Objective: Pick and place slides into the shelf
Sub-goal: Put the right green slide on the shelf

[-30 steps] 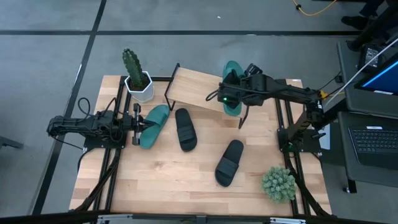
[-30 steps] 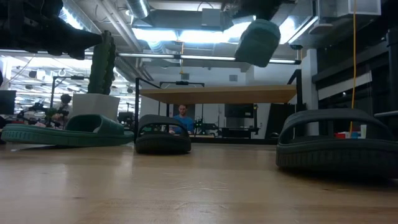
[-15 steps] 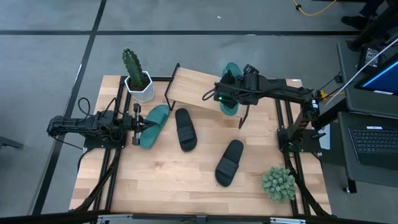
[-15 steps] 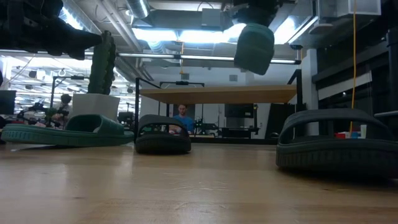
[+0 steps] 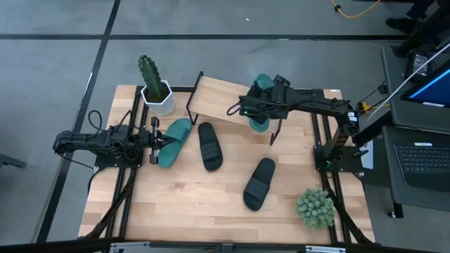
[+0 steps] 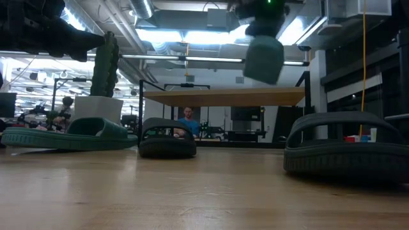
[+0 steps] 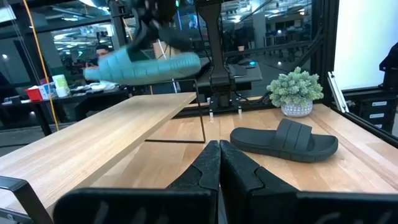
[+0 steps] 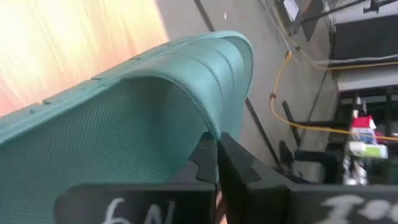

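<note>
**Teal slide held over the shelf**

The right gripper is clamped on a teal slide, holding it in the air above the shelf's right end. The left gripper rests closed and empty left of the shelf, beside the other teal slide.

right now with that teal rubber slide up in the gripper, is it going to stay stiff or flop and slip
The teal-green rubber slide sandal probably flexes somewhat: the right gripper is shut on its thin strap alone, so the sole hangs unsupported. In the low view it dangles tilted above the slanted wooden shelf, so it may swing. The textured strap likely resists slipping.
</note>
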You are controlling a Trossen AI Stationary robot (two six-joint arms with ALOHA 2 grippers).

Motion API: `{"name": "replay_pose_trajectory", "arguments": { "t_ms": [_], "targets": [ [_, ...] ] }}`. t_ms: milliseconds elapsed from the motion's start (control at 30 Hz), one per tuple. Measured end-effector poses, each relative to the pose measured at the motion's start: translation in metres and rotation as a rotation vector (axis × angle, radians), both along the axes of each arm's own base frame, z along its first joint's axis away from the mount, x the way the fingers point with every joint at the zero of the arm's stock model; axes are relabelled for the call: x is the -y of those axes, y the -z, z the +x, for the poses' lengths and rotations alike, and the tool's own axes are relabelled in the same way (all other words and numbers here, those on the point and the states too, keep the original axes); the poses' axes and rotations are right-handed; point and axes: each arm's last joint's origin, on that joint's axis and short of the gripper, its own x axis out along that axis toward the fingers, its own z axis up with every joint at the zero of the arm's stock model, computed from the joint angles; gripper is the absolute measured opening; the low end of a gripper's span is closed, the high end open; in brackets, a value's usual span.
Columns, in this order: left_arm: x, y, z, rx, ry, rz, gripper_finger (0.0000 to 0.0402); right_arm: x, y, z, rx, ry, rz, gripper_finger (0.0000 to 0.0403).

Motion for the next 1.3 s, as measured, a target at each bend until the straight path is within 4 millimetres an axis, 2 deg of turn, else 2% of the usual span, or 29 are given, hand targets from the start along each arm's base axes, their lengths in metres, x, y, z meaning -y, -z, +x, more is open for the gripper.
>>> {"name": "replay_pose_trajectory", "arguments": {
  "t_ms": [200,367,1300],
  "targets": [
    [0.000,0.000,0.000,0.000,0.000,0.000,0.0000,0.000,0.037,-0.006,-0.127,0.026,0.021,0.0002],
    [0.000,0.000,0.000,0.000,0.000,0.000,0.0000,0.000,0.049,-0.008,-0.161,0.038,0.020,0.0002],
    [0.000,0.000,0.000,0.000,0.000,0.001,0.0000,-0.001,0.050,-0.009,-0.176,0.023,0.073,0.0008]
  ]
}}
